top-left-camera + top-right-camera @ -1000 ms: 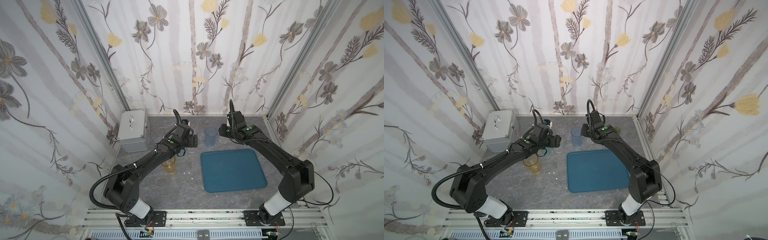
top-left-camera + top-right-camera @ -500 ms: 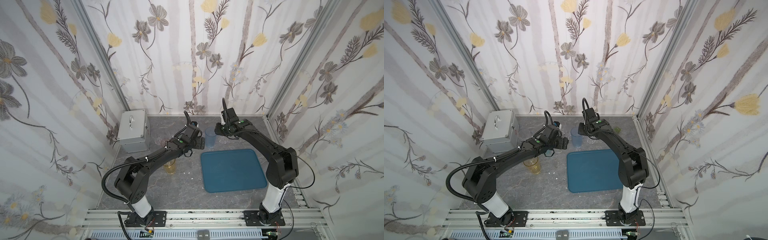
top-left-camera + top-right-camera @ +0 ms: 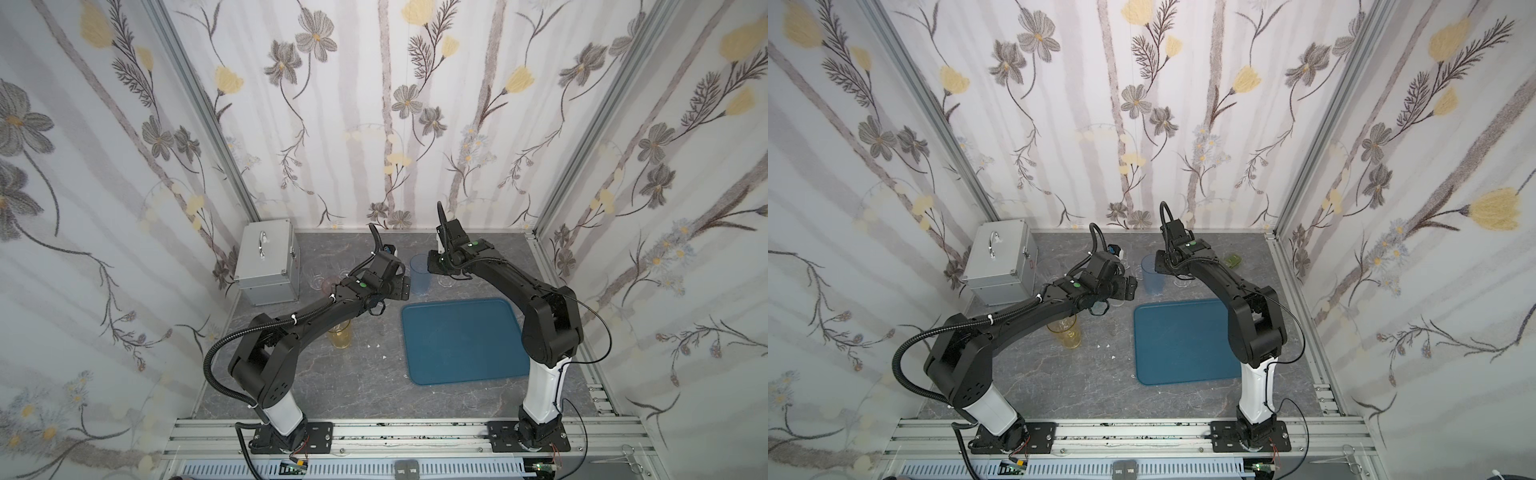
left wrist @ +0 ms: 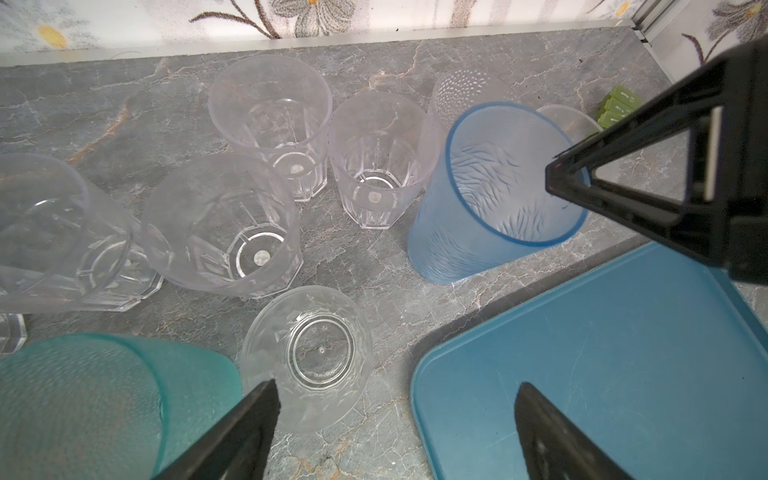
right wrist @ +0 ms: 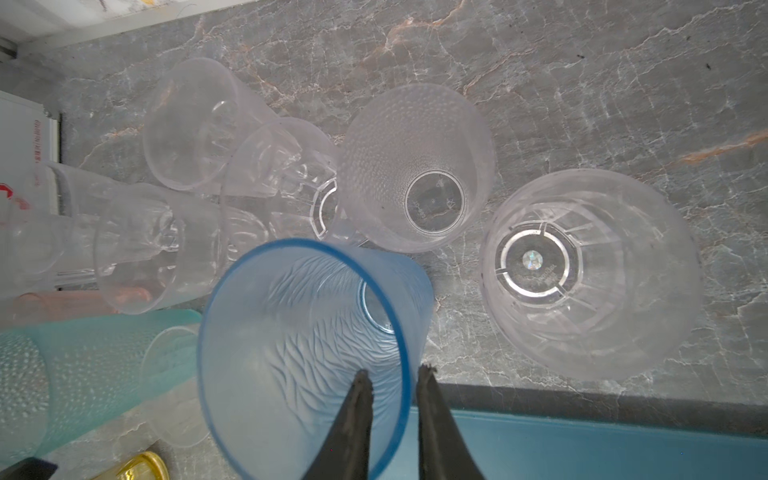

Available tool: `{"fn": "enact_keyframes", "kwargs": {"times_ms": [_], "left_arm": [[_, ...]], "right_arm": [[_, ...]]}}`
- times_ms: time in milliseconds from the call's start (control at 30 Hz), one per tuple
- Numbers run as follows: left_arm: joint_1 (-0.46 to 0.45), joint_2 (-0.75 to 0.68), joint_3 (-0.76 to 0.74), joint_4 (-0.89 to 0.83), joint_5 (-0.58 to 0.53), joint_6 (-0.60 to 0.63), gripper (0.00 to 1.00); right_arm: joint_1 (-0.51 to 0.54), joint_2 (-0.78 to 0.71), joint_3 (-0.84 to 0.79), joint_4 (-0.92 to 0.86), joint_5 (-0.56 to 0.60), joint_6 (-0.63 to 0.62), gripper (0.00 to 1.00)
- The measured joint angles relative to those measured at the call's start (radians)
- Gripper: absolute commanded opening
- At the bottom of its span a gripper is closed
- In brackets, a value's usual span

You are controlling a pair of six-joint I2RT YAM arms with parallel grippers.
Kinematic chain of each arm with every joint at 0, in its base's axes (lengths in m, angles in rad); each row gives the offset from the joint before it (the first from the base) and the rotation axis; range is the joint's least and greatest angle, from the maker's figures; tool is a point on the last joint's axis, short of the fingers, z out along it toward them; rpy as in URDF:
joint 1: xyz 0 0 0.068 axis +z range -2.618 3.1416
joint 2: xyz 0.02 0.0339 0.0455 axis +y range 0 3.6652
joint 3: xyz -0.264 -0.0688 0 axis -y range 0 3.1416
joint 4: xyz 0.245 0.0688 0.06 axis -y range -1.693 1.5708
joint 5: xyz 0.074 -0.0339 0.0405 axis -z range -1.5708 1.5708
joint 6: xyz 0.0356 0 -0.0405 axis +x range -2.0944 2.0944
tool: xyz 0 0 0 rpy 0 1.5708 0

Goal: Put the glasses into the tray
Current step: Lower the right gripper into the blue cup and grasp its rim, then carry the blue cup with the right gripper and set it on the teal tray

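**Two arms at the far glasses, blue rim between the right gripper's fingers**

The blue glass [image 5: 307,353] stands mouth up on the grey surface [image 3: 357,382], just beyond the far edge of the tray [image 3: 461,340] and outside it. The right gripper [image 5: 392,374] is narrowed over its rim. One of its fingers [image 5: 357,415] is inside the glass and one outside, with the wall between them. Whether they already pinch the wall cannot be told.

The left gripper [image 4: 395,415] is spread wide and holds nothing. It hangs above the surface between a small clear glass [image 4: 307,357] and the tray's far left corner.

In the left wrist view, several clear glasses [image 4: 270,116] stand upright in a loose group beside the blue one, and a teal glass [image 4: 83,395] sits at the edge of the picture.

In both top views, a yellow glass [image 3: 341,334] stands apart from the group, partly under the left arm. A silver case [image 3: 266,262] sits by the left wall. A green object [image 3: 1233,261] lies near the back, behind the right arm.
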Motion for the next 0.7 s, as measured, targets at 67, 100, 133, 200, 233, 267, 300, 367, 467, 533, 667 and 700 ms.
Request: {"fn": "enact_keyframes", "kwargs": {"times_ms": [67, 100, 133, 200, 233, 267, 300, 367, 467, 533, 667, 700], "left_arm": [[-0.001, 0.000, -0.002, 0.002, -0.003, 0.000, 0.91], [-0.001, -0.001, -0.003, 0.003, -0.003, 0.000, 0.91], [-0.001, -0.001, -0.003, 0.003, -0.004, 0.000, 0.92], [-0.003, -0.004, -0.006, 0.006, -0.007, 0.000, 0.92], [-0.004, -0.006, -0.008, 0.006, -0.011, 0.000, 0.92], [-0.005, -0.010, -0.009, 0.006, -0.013, 0.000, 0.92], [-0.006, -0.013, -0.010, 0.007, -0.018, 0.000, 0.92], [-0.006, -0.019, -0.011, 0.007, -0.023, 0.000, 0.92], [-0.006, -0.028, -0.013, 0.007, -0.031, 0.000, 0.93], [-0.006, -0.037, -0.013, 0.007, -0.036, 0.000, 0.93], [-0.006, -0.073, -0.018, 0.007, -0.063, 0.008, 0.94], [-0.006, -0.086, -0.019, 0.007, -0.073, 0.016, 0.95]], "right_arm": [[0.002, 0.009, 0.005, -0.002, 0.018, -0.009, 0.14], [0.002, 0.013, 0.008, -0.001, 0.023, -0.012, 0.12], [0.003, 0.017, 0.010, -0.001, 0.028, -0.015, 0.11], [0.004, 0.019, 0.013, -0.006, 0.046, -0.023, 0.09], [0.004, 0.019, 0.015, -0.010, 0.047, -0.027, 0.08], [0.004, 0.019, 0.017, -0.012, 0.052, -0.034, 0.08], [0.005, 0.019, 0.018, -0.012, 0.056, -0.037, 0.07], [0.005, 0.014, 0.018, -0.019, 0.066, -0.041, 0.05], [0.005, -0.005, 0.019, -0.042, 0.069, -0.049, 0.04], [0.005, -0.021, 0.020, -0.049, 0.069, -0.056, 0.03], [0.005, -0.073, 0.022, -0.070, 0.044, -0.067, 0.03], [0.005, -0.091, 0.022, -0.082, 0.038, -0.073, 0.03]]}}
